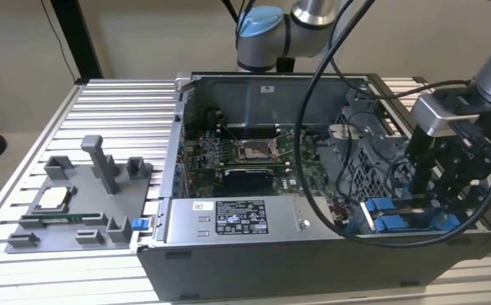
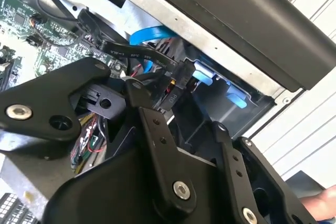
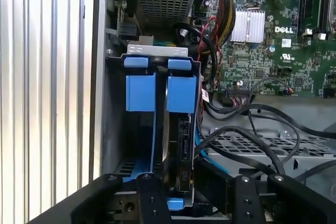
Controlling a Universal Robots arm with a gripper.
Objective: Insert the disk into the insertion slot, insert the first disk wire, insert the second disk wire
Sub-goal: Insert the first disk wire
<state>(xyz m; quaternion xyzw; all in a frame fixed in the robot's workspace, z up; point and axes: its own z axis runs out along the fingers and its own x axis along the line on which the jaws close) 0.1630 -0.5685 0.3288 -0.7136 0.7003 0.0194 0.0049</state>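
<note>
- Exterior view: the tool (image 1: 415, 200) hangs down inside the open computer case (image 1: 254, 267) on the slatted desk (image 1: 118, 108). It's right over the blue-framed disk (image 1: 394, 222), in the corner toward the exterior view's right.
- First wrist view: the disk (image 3: 181, 95) sits on edge in the insertion slot (image 3: 113, 124), just beside another blue frame (image 3: 140, 90). A black wire plug (image 3: 184, 174) is at the disk's end, close to the tool.
- Second wrist view: the plug (image 2: 176, 85) is right at the tool's tip. Honestly can't tell if the tool is gripping it or open.
</note>
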